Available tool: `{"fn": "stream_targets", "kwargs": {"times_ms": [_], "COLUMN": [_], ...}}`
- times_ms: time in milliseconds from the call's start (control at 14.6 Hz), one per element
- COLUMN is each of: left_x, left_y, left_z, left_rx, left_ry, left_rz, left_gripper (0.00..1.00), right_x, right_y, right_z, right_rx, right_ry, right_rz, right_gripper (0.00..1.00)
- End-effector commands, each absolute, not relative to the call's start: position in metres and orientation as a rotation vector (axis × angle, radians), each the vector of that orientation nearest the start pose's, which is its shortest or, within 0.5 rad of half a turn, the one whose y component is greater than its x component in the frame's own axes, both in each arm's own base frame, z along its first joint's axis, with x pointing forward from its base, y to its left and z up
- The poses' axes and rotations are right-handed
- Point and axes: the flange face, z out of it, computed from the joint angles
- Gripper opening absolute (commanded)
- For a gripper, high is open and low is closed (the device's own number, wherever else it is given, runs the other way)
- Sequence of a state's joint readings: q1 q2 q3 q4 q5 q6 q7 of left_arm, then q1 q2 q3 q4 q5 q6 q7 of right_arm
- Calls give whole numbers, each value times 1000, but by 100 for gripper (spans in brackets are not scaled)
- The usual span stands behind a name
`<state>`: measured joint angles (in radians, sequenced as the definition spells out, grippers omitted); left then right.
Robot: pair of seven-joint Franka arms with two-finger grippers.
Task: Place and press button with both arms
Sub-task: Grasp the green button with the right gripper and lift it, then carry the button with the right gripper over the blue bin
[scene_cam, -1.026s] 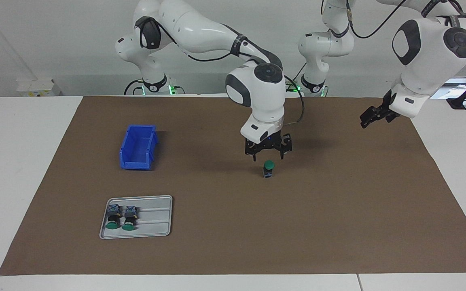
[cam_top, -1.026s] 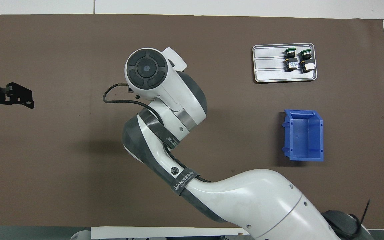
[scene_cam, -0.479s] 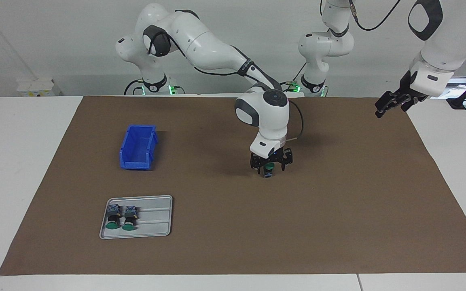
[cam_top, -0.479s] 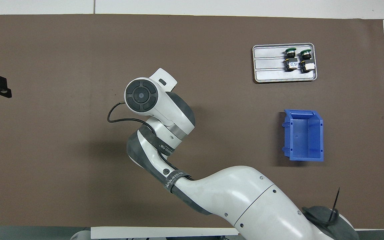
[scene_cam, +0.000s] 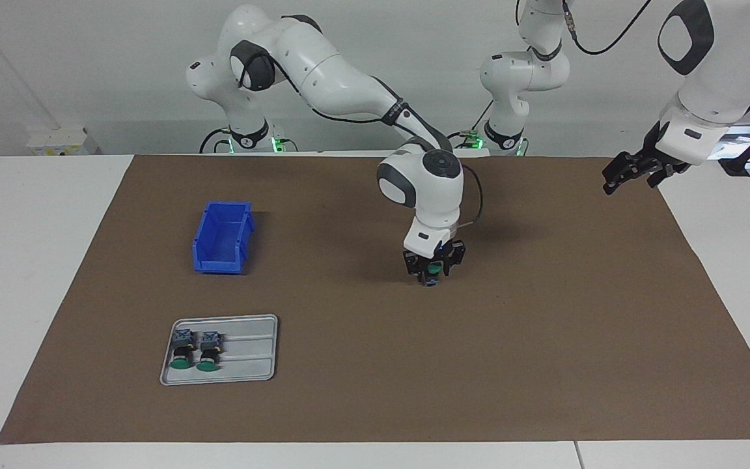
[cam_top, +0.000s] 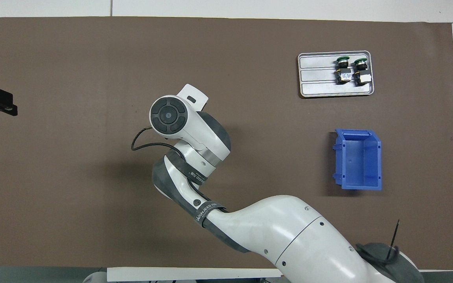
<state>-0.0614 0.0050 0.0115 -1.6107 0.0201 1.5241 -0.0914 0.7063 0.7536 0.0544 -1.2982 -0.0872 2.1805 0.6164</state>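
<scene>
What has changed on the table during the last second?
The right gripper has come down from above the button standing mid-table and is closing around it. The left gripper has drawn back toward the left arm's end of the table and hangs open. The button itself, the blue bin and the tray with its two buttons have not moved.

matt brown mat, glossy blue plastic bin

I have my right gripper down around the button, fingers at either side of its green cap. It stands upright on the brown mat, near the mat's middle. My left gripper hangs raised over the mat's edge at my left arm's end.
</scene>
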Motion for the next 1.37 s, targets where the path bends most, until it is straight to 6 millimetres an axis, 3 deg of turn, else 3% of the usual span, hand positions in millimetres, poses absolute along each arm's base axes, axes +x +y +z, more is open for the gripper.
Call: {"fn": "stream_targets", "kwargs": {"times_ms": [0,68,205,274,410,547,752,889,1094,1231,1299], "left_x": [543,542,542,542,542,543,543,544,545,545,545], "left_y": [-14,-14,-16,-15,-15,-15,-16,-15,-15,-15,-15], "left_z": [600,600,599,599,600,600,600,600,601,601,601], "left_rx": [-3095,-3093,-3094,-3093,-3094,-3094,-3094,-3094,-3096,-3096,-3095], "left_ry": [-57,-64,-67,-71,-76,-76,-71,-73,-71,-73,-73], "left_rz": [142,144,146,146,141,139,139,134,118,117,120], "left_gripper": [100,100,100,100,100,100,100,100,100,100,100], "right_x": [557,559,564,576,584,570,538,513,491,486,483], "right_y": [500,497,489,464,398,330,220,145,65,34,31], "right_z": [318,321,338,358,397,424,446,448,438,430,426], "right_rx": [-3036,-3039,-3050,-3052,-3101,-3129,-3145,-3096,-3101,-3100,-3101], "right_ry": [-268,-259,-250,-243,-225,-126,-144,-53,-68,-77,-76], "right_rz": [-150,-138,-143,-151,-97,-98,-54,2,39,61,49], "right_gripper": [9,1,0,0,0,0,0,0,0,0,0]}}
